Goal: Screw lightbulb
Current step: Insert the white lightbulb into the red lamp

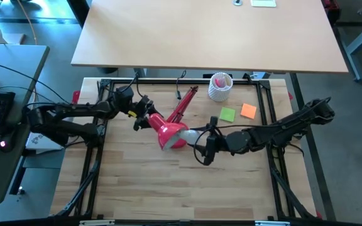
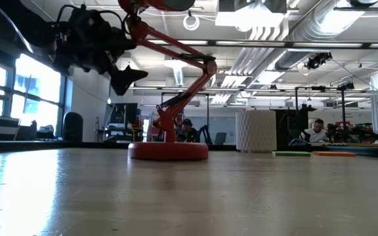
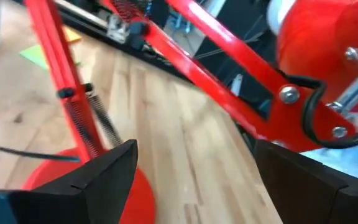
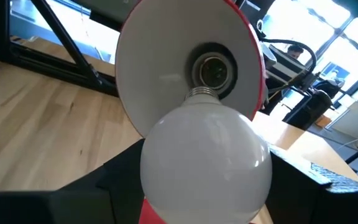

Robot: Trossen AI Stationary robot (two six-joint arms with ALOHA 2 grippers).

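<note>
The right pincer (image 4: 207, 180) grips the lightbulb (image 4: 205, 163), its screw base just before the lamp shade's (image 4: 160, 74) socket (image 4: 215, 70).

Red lamp (image 1: 168, 129); white lightbulb (image 4: 205, 162); green note (image 1: 227, 114); orange note (image 1: 248, 111).

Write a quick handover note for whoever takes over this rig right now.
Right gripper: shut on the lightbulb, its screw base lined up just in front of the socket inside the red lamp's shade.
Left gripper: open, by the red lamp's arm behind the shade, not gripping it.
Done: bulb brought to the shade's mouth.
Left: seat the base, screw it in, release.
</note>
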